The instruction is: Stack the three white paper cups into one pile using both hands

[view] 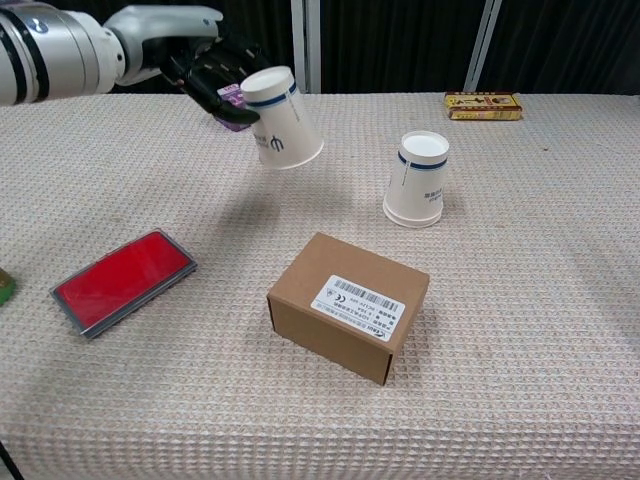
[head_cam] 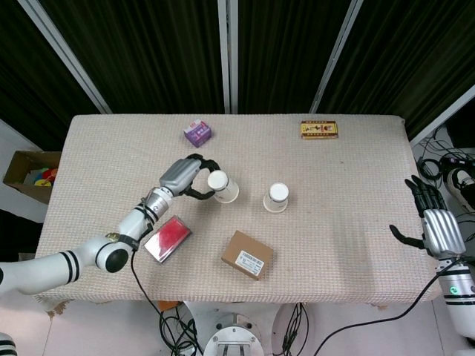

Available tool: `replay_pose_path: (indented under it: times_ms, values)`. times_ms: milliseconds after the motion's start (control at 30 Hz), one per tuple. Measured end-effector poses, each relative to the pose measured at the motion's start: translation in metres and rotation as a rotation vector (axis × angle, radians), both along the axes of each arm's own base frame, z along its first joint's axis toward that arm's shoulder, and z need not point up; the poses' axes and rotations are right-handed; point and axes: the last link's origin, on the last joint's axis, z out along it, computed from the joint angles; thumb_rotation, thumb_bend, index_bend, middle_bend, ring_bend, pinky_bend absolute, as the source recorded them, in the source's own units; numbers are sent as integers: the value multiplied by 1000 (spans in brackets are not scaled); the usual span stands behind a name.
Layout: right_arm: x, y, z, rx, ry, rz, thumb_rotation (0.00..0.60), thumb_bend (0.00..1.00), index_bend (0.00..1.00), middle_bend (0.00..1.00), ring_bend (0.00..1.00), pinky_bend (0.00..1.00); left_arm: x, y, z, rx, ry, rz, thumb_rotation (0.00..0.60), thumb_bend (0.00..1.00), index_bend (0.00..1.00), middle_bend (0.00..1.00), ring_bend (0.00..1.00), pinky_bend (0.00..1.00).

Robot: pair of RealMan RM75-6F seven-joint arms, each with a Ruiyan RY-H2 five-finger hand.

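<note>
Here the left hand (view: 205, 62) holds a tilted paper cup (view: 282, 117) above the table (view: 520, 290); right hand (head_cam: 438, 230) hangs spread, holding nothing. A cardboard box (view: 347, 305) sits near the second cup (view: 418, 178), red case (view: 123, 280) to the left.

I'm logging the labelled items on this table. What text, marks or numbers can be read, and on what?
Held cup, in the left robot hand: a dark blue mark, not readable.
Standing cup: small print, too small to read.
Cardboard box: white barcode label, too blurred to read.
Yellow box: red printing, unreadable.
Purple box: pattern, no readable words.
Red case: no text.
</note>
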Motion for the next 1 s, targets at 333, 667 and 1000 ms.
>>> replay_pose_path:
  times_ms: [333,667,1000]
  values:
    - [0,10,4,-23,-24,30,600,180,0,30,0,31,68,-13,18,-42,-141,-149,600,369,438,406,266,134]
    - [-2,21,8,-38,-30,42,600,181,0,30,0,30,104,-3,-20,39,58,-248,600,369,437,405,266,134]
    - [-7,25,10,-49,-47,42,600,180,0,31,0,31,130,0,-45,72,204,-260,600,368,434,403,266,134]
